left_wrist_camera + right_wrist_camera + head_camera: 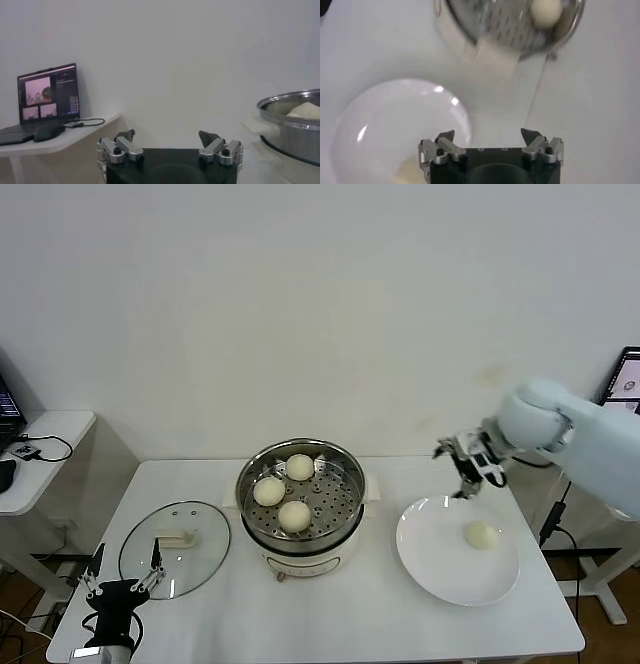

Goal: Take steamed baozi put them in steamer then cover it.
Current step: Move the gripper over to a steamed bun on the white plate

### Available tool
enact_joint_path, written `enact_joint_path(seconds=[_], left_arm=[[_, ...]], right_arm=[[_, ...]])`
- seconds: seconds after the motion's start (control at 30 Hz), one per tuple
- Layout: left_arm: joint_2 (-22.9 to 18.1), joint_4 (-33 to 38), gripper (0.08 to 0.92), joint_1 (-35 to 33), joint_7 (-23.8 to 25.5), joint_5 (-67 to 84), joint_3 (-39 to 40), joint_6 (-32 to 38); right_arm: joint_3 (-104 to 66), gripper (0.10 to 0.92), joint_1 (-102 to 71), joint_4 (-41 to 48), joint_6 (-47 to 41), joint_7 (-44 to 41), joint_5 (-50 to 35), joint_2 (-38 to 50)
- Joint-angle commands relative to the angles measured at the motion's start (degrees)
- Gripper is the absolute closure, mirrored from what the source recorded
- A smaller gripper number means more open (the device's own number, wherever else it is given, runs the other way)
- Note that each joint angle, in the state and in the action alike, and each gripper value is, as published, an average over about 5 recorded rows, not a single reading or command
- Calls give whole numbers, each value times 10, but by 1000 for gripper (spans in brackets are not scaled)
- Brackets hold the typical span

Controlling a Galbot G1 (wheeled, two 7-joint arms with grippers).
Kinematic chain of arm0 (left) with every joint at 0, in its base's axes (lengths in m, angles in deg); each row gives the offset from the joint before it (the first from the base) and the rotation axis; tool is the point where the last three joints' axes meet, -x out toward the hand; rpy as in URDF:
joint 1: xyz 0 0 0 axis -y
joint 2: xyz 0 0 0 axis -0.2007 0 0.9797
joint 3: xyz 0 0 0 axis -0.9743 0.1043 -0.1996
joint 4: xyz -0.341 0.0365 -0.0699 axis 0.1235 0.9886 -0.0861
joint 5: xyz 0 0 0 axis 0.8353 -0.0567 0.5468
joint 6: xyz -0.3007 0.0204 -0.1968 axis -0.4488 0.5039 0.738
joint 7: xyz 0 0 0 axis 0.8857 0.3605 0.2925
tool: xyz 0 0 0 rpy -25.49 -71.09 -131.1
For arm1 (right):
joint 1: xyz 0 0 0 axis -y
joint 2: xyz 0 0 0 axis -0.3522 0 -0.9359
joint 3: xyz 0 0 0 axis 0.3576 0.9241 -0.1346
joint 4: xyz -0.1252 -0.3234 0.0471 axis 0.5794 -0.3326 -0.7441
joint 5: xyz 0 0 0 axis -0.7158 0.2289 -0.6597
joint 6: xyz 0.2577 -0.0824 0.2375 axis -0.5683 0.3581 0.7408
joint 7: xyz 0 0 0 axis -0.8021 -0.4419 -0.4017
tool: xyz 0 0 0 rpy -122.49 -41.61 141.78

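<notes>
From the head view, three steamed baozi [283, 493] already sit on the perforated tray of the steamer [300, 504], which stands at the middle of the table [330, 614]. A fourth bun [482, 535] remains on the white plate [440, 574] to the robot's right. The cover [175, 562] lies flat on the table to the left of the steamer, handle up, so covering is not yet done. By my reading the task is past halfway: one bun to move, then the lid.

The right gripper [467, 467] hangs above the far rim of the plate with its jaws spread and nothing between them, near the last bun but apart from it. The left gripper [118, 582] is parked well above the table's near left corner, just beside the lid's near edge, jaws also wide and empty. Bare table lies between steamer and plate, so the carry path looks free. The plate sits close to the right table edge.

The left wrist view shows that gripper's fingers [119, 148] released, the steamer rim off to one side with a bun inside, and a laptop [48, 98] on a side desk.

In the right wrist view the fingers [441, 148] stand apart over the plate. A pale shape at the picture's lower margin is probably the last bun, though it is mostly cut off. The steamer lies beyond.
</notes>
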State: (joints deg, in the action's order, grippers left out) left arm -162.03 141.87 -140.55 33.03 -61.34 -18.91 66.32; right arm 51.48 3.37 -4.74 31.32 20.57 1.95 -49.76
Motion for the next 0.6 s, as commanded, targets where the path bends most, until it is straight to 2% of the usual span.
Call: enact_joint_path(seconds=[0.03,0.23,0.6], left_arm=[[-1,2,177,-4,0,-4,-2,-1],[-4,5,177,-5,0,-8,-3,-3],[-6,4,177,-8,1,-8,-11,-4]], right_arm=[[-211,203,-270,47,-7,3,78,67],[-249,203,-325,91,8,20,116,34],[-252,203,-338,150,26,40,132,-22]])
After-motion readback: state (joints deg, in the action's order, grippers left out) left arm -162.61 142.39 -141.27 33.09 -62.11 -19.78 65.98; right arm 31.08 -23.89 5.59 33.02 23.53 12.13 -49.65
